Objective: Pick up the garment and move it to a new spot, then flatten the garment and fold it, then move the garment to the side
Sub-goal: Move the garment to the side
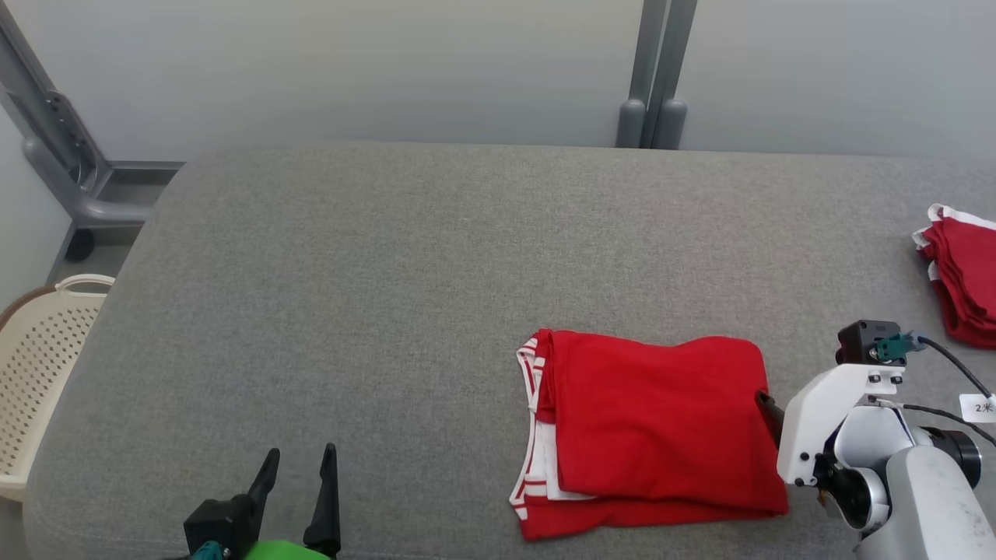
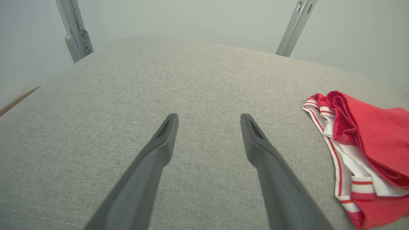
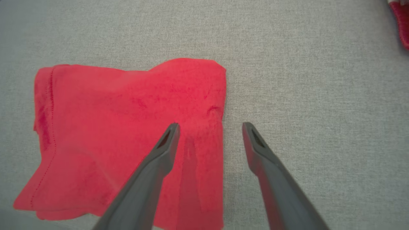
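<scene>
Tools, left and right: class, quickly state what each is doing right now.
Left tool: open, holding nothing.
Right tool: open, over the folded red fabric garment edge, holding nothing.

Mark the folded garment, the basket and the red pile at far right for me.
folded garment (image 1: 661,420), head view, middle of its top red layer.
basket (image 1: 39,373), head view, its perforated wall.
red pile (image 1: 969,272), head view, its top red fold.

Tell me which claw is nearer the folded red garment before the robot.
Right. The right claw, open, spans the garment's right edge; the left claw, open, sits far off its left side, over bare grey cushion.
</scene>
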Controlling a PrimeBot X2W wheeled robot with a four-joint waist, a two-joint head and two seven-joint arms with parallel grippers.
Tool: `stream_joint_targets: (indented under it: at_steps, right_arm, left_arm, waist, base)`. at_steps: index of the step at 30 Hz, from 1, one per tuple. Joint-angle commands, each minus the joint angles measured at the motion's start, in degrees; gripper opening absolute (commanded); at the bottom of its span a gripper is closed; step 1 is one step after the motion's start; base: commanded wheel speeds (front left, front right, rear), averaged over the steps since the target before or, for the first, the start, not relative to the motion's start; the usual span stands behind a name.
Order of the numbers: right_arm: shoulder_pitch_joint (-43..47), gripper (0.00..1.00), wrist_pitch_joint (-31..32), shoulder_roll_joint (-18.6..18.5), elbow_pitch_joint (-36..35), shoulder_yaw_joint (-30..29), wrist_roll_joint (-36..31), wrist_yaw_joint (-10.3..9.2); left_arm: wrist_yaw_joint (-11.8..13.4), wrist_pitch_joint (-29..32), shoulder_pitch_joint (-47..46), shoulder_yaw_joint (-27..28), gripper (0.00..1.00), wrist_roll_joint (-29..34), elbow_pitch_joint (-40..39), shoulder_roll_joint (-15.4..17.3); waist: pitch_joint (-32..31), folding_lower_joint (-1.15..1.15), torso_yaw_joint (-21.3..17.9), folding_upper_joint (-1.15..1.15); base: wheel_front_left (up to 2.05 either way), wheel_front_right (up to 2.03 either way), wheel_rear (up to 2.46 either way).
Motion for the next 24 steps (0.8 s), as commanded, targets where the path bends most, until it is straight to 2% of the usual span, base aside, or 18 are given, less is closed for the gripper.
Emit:
stream_joint_targets:
  at_steps: [1, 11, 21, 22, 24]
  right_arm:
    - [1.08, 1.00, 0.27, -0.08, -0.68, -0.44, -0.56, -0.02]
    - [0.29, 1.00, -1.93, -0.09, 2.43, -2.01, 0.63, -0.02]
    - [-2.08, 1.00, -6.25, -0.09, 11.77, -1.87, 1.71, -0.02]
    - [-2.21, 0.97, -6.35, -0.03, 12.71, -1.80, 2.02, -0.02]
    - [-2.52, 0.63, -6.60, 0.05, 14.30, -1.70, 2.32, -0.02]
  left_arm:
    - [-0.22, -0.17, -1.35, 0.07, 1.00, -0.09, -0.18, -0.03]
    - [-0.64, -0.16, -2.85, -0.07, 1.00, 0.70, -0.07, -0.10]
    - [-0.61, -0.16, -4.63, 0.63, 1.00, 1.84, -2.39, 0.28]
    - [-0.59, -0.16, -4.74, 0.79, 1.00, 1.92, -2.74, 0.31]
    - [-0.51, -0.16, -4.77, 0.92, 1.00, 2.21, -3.32, 0.33]
  waist:
    - [1.31, 0.00, -0.65, 0.00]
    - [3.88, 0.00, -0.06, 0.00]
    - [5.79, 0.00, 1.99, 0.00]
    - [5.81, 0.00, 2.12, 0.00]
    - [5.75, 0.00, 2.35, 0.00]
  base:
    - [0.00, 0.00, 0.00]
    - [0.00, 0.00, 0.00]
    - [0.00, 0.00, 0.00]
    - [0.00, 0.00, 0.00]
    - [0.00, 0.00, 0.00]
